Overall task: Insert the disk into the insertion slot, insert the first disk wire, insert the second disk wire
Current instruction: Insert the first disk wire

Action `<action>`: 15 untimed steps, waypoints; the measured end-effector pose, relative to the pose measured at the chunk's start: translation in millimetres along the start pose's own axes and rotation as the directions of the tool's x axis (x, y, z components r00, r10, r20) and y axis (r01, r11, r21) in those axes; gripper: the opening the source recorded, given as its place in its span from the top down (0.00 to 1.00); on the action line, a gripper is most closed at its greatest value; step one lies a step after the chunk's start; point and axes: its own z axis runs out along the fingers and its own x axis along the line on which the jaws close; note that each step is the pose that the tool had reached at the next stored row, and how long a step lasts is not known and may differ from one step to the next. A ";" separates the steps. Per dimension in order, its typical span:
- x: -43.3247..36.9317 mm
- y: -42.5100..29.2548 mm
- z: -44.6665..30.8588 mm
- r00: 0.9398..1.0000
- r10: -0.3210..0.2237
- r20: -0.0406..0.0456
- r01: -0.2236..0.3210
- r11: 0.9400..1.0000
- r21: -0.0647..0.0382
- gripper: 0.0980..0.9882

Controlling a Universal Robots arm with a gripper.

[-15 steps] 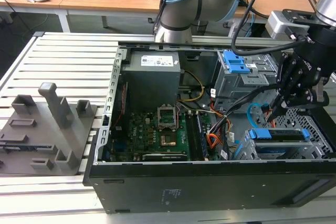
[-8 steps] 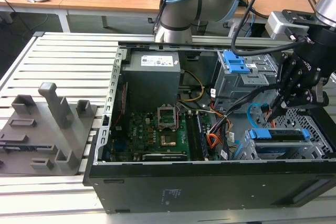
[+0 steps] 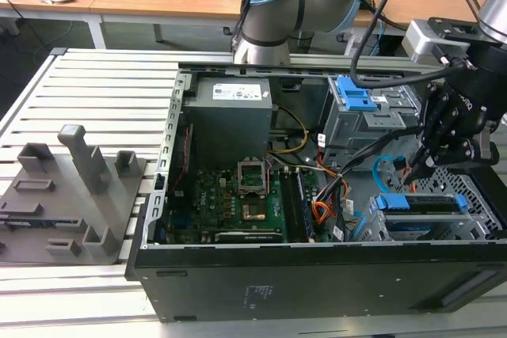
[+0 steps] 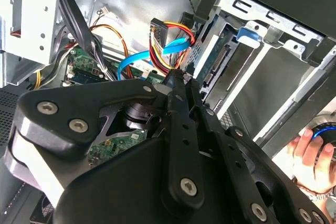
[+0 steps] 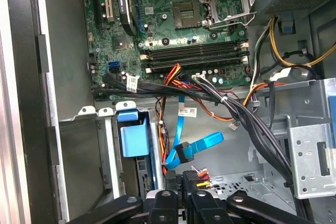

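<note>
— How far along were you at that moment?

— The first step looked done to me. The drive (image 3: pixel 424 203), in its blue frame, sat inside the low perforated bay (image 3: pixel 481 194) at the exterior view's right, with its back connectors facing into the case. Both wires were left to do. As far as I could judge, neither plug was in the drive.

— Where were the wires?

— The orange-red power wires (image 4: pixel 169 29) ended in their black plug near the back of the drive, but apart from its sockets. The light-blue cable (image 5: pixel 202 142) hung loose beside them, and its dark plug was not seated in anything.

— And the gripper?

— The gripper (image 4: pixel 177 77) hung over the bay with its fingers pressed together in a narrow pinch. In both wrist views the power wires ran out from between the tips, so I took it to be holding them just behind the plug. I saw no contact with the drive itself.

— So the second step was in hand?

— That was my reading: the power plug was carried and near the drive, and the blue cable was untouched.
</note>
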 end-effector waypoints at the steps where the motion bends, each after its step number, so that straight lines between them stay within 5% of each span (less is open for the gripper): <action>1: 1.2 -0.2 0.0 1.000 0.000 0.000 0.000 1.000 0.000 0.93; 5: 10.9 -1.5 0.4 1.000 0.000 0.000 0.000 1.000 0.000 0.93; 15: 11.4 -2.1 2.0 1.000 -0.029 -0.001 0.029 1.000 0.001 0.93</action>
